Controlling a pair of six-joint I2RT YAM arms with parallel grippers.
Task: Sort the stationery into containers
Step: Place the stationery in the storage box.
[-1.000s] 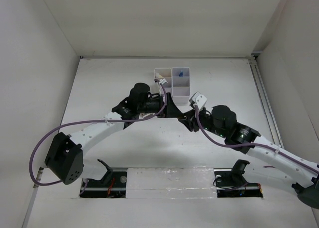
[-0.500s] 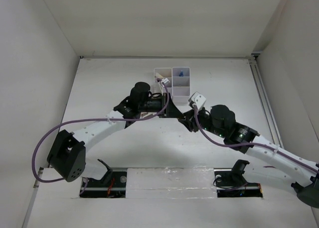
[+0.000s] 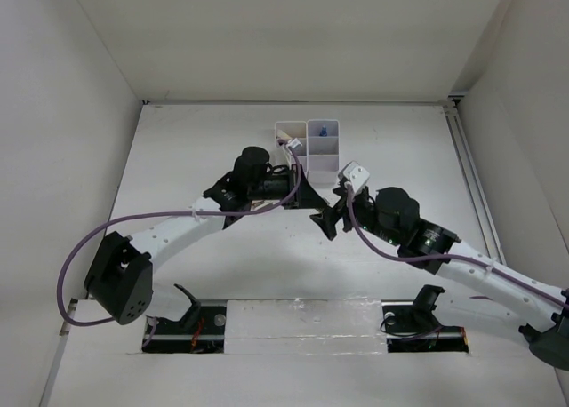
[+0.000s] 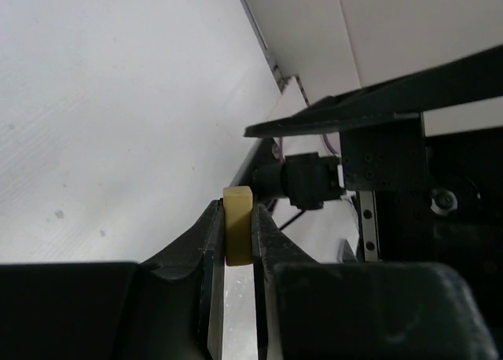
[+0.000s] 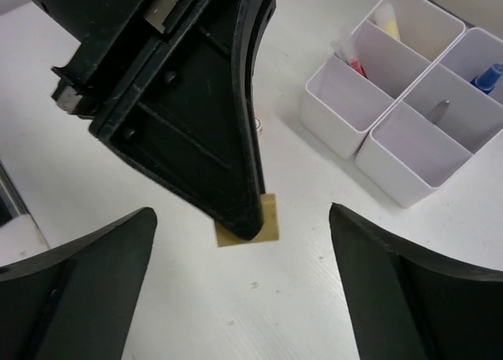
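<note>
We see the left gripper (image 4: 237,215) clamped on a small yellow eraser (image 4: 237,238). Its 2 fingers (image 4: 200,246) press the eraser's flat sides, and one end of the eraser pokes out past the fingertips. In the right wrist view the left gripper tapers to a point well above the tabletop (image 3: 178,158) with the eraser at its very tip. The eraser hangs well clear of the surface.

The right gripper (image 5: 244,289) is spread wide, 1 finger (image 5: 86,281) on each side of the eraser and well apart from it. It holds nothing and touches nothing.

From above, both grippers meet near the middle of the tabletop, just on the near side of the containers (image 3: 308,146). The containers are a white block of 6 square compartments standing toward the far edge, about midway between the left and right edges. The left arm hides the near left corner of the block in that view.

Inside the block:
- A blue-capped bottle (image 5: 487,77) sits in the far right corner compartment.
- Red-white pens (image 5: 350,57) lean in a compartment of the left column.
- A pale yellow bar (image 5: 387,18) stands in the compartment beyond the pens.
- A slim grey item (image 5: 442,108) shows in the right column — too small for us to name.
</note>
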